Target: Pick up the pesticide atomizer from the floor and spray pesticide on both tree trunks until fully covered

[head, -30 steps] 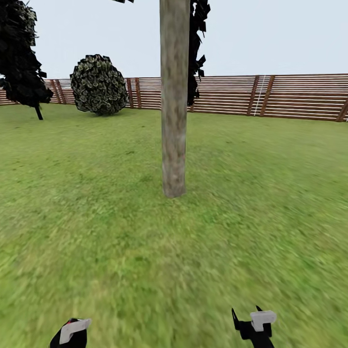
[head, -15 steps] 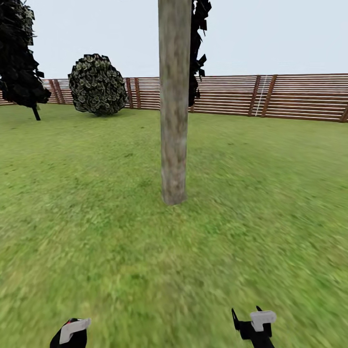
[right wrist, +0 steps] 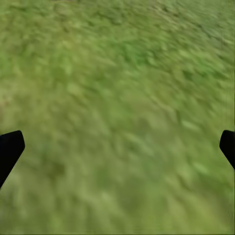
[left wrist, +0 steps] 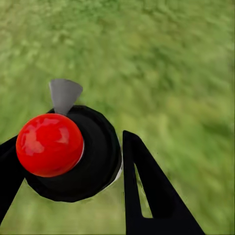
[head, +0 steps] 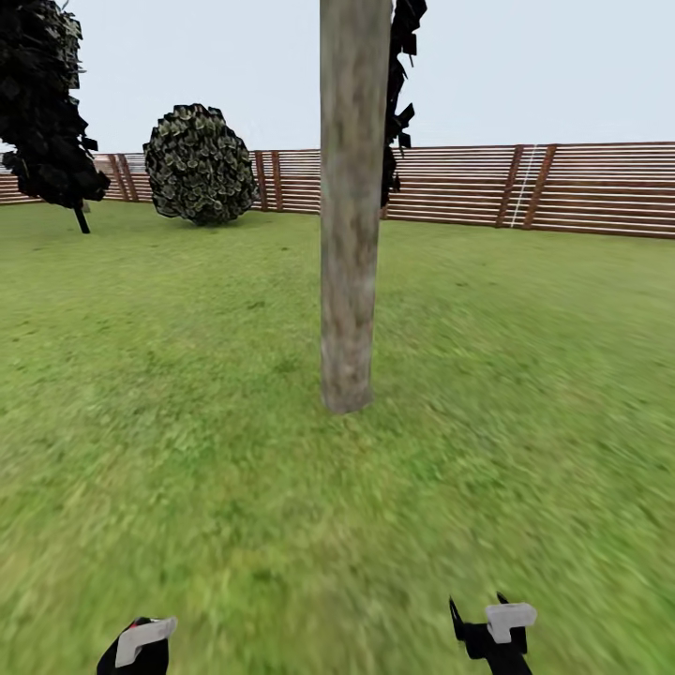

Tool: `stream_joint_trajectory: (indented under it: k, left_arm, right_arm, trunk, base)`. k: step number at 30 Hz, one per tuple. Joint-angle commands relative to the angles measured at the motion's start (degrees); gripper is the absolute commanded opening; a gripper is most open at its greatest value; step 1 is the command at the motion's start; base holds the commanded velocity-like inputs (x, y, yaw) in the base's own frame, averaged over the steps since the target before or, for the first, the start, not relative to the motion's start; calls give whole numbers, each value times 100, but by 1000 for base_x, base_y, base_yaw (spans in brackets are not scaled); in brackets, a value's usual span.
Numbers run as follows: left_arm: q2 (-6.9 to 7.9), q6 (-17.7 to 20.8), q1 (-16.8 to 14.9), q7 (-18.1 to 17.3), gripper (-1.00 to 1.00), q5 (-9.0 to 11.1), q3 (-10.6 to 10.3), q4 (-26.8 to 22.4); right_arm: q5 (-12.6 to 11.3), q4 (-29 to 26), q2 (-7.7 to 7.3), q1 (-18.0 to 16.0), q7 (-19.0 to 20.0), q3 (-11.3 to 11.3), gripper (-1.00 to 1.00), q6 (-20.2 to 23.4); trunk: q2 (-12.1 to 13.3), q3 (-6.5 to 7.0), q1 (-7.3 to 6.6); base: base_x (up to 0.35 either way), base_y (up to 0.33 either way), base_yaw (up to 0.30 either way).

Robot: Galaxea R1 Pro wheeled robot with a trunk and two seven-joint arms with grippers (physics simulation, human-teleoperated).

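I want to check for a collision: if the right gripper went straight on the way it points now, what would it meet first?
Most likely the lawn. The right gripper is open, and beyond its finger tips lies bare grass with nothing between. How far away the grass lies is unclear.

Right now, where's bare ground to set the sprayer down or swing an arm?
Bare lawn runs right of the tree trunk out to the fence, and between the trunk and both grippers. It is more crowded far left, by the round bush and black tree. The left gripper holds the sprayer; the right gripper is open.
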Motion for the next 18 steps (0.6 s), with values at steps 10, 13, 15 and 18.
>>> stream_joint_trajectory:
  k: [10,13,15,18]
  left_arm:
    - [2,-20,-4,7,-100,43,-19,13]
    - [2,-20,-6,3,-100,43,-19,13]
    - [2,-20,-4,4,-100,43,-19,13]
    - [2,-20,-5,4,-100,43,-19,13]
  right_arm:
    - [35,5,-9,-3,23,0,100,-17]
    - [36,-1,-10,-4,25,4,100,-19]
    - [36,-1,-10,-4,25,5,100,-20]
    - [36,7,-18,-3,15,3,100,-17]
  trunk:
    - [-2,-5,2]
    - [-2,-5,2]
    - [-2,-5,2]
    - [-2,-5,2]
  base:
    - [334,0,1]
    - [334,0,0]
    - [334,0,0]
    - [334,0,0]
